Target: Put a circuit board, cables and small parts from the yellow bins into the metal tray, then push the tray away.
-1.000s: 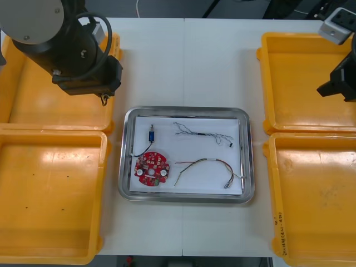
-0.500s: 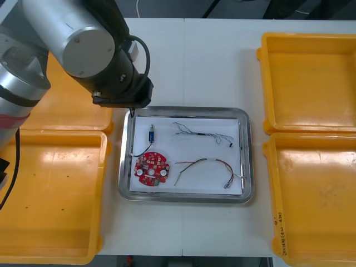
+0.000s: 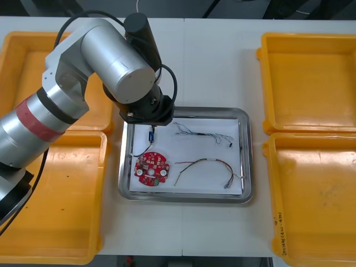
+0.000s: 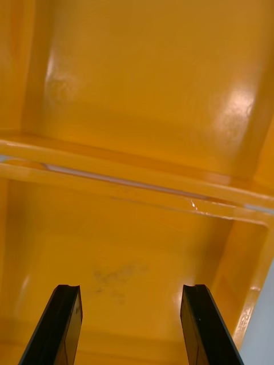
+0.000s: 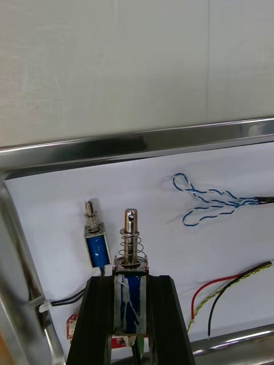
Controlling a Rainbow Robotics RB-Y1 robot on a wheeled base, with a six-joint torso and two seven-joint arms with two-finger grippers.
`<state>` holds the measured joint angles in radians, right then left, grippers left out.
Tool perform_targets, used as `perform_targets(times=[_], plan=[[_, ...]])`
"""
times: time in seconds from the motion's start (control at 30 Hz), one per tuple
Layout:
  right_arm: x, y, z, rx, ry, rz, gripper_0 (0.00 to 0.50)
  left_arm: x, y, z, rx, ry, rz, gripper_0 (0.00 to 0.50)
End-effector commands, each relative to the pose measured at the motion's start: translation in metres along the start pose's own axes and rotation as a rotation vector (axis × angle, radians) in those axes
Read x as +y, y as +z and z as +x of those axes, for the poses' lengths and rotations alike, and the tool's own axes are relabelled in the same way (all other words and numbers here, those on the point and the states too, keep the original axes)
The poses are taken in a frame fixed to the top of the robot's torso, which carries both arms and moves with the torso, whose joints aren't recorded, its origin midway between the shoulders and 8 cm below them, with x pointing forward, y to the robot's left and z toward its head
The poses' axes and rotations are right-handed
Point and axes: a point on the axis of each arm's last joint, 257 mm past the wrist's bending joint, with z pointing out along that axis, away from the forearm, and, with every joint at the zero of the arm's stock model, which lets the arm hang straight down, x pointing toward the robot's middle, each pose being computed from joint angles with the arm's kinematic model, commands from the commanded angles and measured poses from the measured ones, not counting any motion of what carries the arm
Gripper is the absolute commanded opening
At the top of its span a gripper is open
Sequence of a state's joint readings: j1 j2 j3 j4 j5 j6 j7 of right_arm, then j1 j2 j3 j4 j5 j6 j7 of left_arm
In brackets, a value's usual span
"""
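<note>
Table (image 3: 211, 61) centre: tray (image 3: 183, 110) | left gripper (image 5: 131, 282) pinches part (image 5: 131, 262) by its blue body over tray's far-left corner, likely to set it beside other part (image 5: 97, 245); board (image 3: 151, 169), cables (image 3: 203, 133) already in | right gripper (image 4: 130, 291) spread wide, empty, over right-edge bins (image 4: 142, 85)

The circuit board (image 3: 150, 169) is red, the cable (image 5: 225, 201) blue-and-white twisted, bins (image 3: 311, 72) yellow.

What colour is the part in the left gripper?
Small metal part in left gripper: blue body, silver spring; left wrist view.
</note>
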<state>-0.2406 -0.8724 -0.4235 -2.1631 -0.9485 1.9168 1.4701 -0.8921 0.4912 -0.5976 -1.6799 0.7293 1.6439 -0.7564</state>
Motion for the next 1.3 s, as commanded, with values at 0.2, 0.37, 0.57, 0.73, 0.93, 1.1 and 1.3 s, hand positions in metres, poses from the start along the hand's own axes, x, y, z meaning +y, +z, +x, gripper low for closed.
perform_targets(times=[0.2,0.37,0.57,0.73,0.93,1.1,1.3], plan=[[0.009,0.006,0.020,0.014,0.137,-0.011,0.500,-0.033,0.018,-0.009,-0.048,-0.021,0.010,0.000],[0.012,0.012,0.023,0.015,0.161,-0.019,0.500,-0.039,0.024,-0.005,-0.049,-0.017,0.016,0.000],[0.004,0.014,0.024,0.009,0.182,0.017,0.500,-0.040,0.028,-0.002,-0.046,-0.011,0.011,0.001],[-0.001,0.019,0.032,0.023,0.202,0.037,0.500,-0.040,0.028,0.000,-0.043,-0.019,0.011,0.063],[-0.004,0.025,0.047,0.055,0.237,0.047,0.500,-0.040,0.031,-0.001,-0.055,-0.014,-0.001,0.500],[-0.004,0.027,0.053,0.067,0.264,0.046,0.500,-0.041,0.030,-0.001,-0.057,-0.019,0.003,0.500],[0.000,0.028,0.057,0.079,0.303,0.032,0.500,-0.039,0.028,-0.004,-0.062,-0.030,0.004,0.500]])
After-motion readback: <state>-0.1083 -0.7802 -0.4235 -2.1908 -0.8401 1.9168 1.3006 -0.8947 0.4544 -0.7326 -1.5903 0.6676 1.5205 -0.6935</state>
